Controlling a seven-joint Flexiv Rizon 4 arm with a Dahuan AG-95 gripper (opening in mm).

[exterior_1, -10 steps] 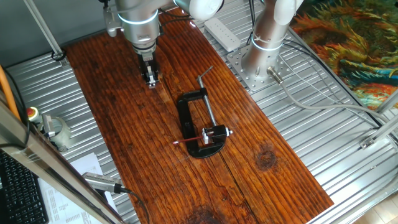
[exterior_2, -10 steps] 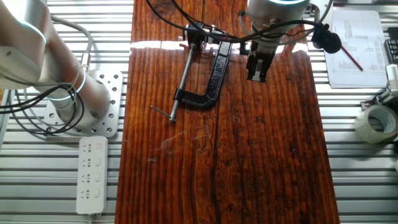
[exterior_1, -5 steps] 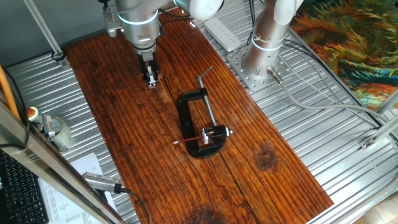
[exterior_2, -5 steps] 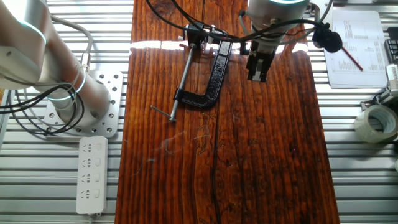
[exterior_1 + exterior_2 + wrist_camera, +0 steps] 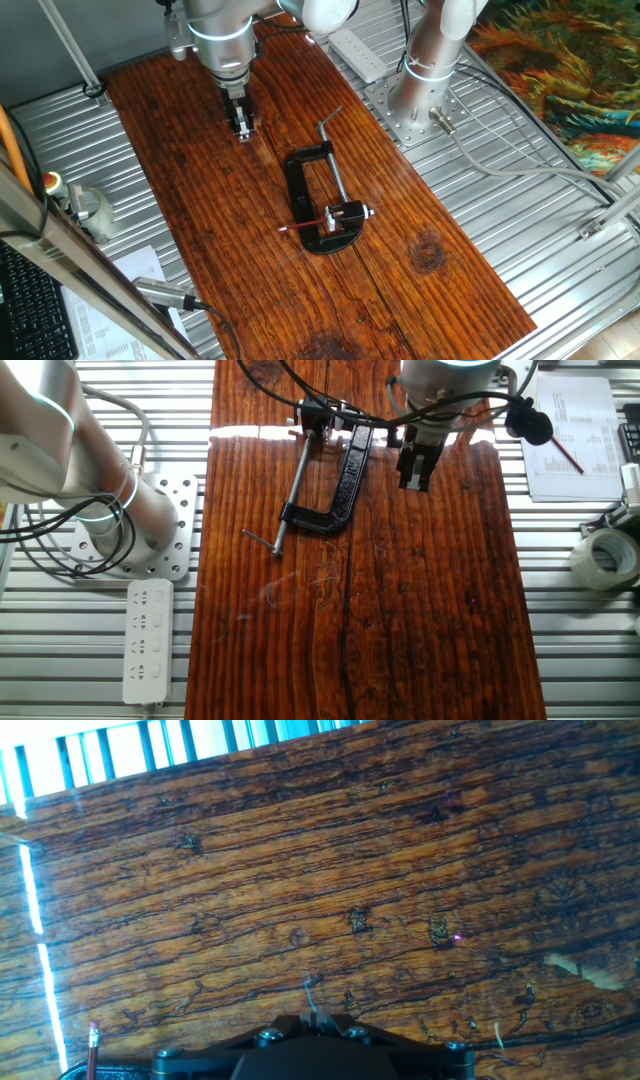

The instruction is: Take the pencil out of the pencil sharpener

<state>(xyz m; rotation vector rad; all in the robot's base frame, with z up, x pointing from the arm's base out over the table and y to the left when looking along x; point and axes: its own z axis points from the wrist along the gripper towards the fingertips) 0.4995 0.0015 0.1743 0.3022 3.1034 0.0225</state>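
The pencil (image 5: 305, 222) is a thin red stick with one end in the small black pencil sharpener (image 5: 348, 212), which has a silvery end and is held in a black C-clamp (image 5: 297, 190). My gripper (image 5: 241, 128) hangs over bare wood well behind the clamp, its fingers together and empty. In the other fixed view the gripper (image 5: 413, 480) is just right of the clamp (image 5: 347, 478); the sharpener is at the clamp's top end (image 5: 318, 415) and the pencil is hard to make out. In the hand view the pencil's eraser end (image 5: 92, 1050) shows at the bottom left.
The wooden board (image 5: 210, 220) lies on a ribbed metal table. The arm's base (image 5: 425, 80) and a power strip (image 5: 358, 52) are at the back right. A tape roll (image 5: 605, 557) and papers (image 5: 572, 435) lie off the board.
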